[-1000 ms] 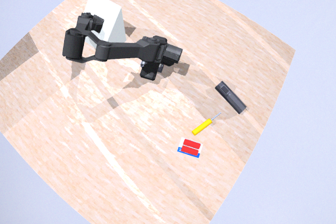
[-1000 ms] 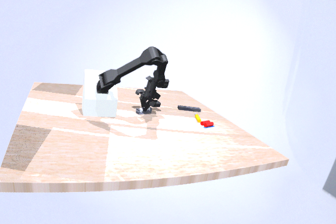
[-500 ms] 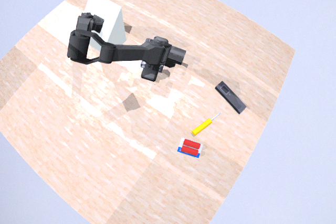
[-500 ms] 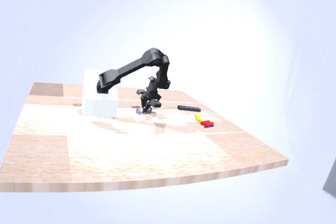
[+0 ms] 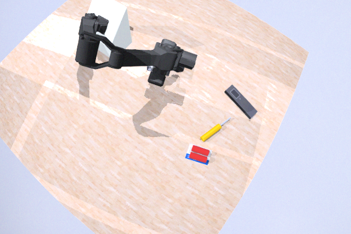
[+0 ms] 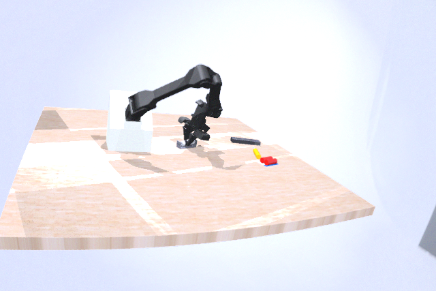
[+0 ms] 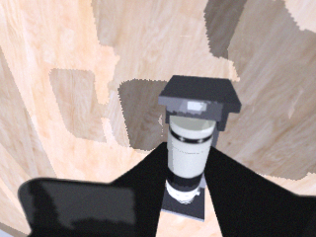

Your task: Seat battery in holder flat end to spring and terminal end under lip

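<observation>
The battery (image 7: 189,160), pale with black bands, lies lengthwise over the dark grey holder (image 7: 199,88) (image 6: 191,146). In the wrist view its lower end meets the coiled spring (image 7: 184,196). Its upper end is close against the holder's lip end; whether it is fully under the lip, and whether it lies flat on the floor of the holder, I cannot tell. My gripper (image 7: 185,149) (image 6: 187,141) is shut on the battery, one black finger on each side. The fingers hide the holder's sides. In the top view the arm hides most of the holder.
A dark remote-like box (image 5: 241,101) (image 6: 245,140), a yellow-handled screwdriver (image 5: 210,132) (image 6: 256,152) and two red cylinders (image 5: 198,157) (image 6: 270,161) on a white and blue base lie away from the arm. A white block (image 5: 109,13) (image 6: 129,140) stands by the arm's base.
</observation>
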Tool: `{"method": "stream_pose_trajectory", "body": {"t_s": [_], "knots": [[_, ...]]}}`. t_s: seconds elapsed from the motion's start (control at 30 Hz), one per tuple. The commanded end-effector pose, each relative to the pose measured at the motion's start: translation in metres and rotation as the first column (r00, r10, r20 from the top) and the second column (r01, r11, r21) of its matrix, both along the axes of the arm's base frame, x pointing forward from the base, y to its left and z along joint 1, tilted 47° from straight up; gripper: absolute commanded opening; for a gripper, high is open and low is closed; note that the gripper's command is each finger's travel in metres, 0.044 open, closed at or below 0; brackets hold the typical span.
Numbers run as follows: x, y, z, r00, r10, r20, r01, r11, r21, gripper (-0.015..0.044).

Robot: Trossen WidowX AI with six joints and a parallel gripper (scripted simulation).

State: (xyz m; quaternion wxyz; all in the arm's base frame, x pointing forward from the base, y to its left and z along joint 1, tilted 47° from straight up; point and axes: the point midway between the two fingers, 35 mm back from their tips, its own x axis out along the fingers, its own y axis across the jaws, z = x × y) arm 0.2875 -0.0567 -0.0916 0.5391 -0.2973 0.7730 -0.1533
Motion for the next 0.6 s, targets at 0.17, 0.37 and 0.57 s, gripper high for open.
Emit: {"method": "stream_pose_trajectory", "body": {"t_s": [0.17, 0.37, 0.57], "knots": [[-0.0058, -0.0051, -0.0004, 0.998, -0.034, -0.057, 0.033, 0.999, -0.021, 0.0081], [-0.0046, -0.0059, 0.0, 0.996, -0.05, -0.075, 0.048, 0.998, -0.029, 0.0081], [-0.0042, -0.0059, 0.0001, 0.995, -0.053, -0.079, 0.051, 0.998, -0.029, 0.0081]]}}
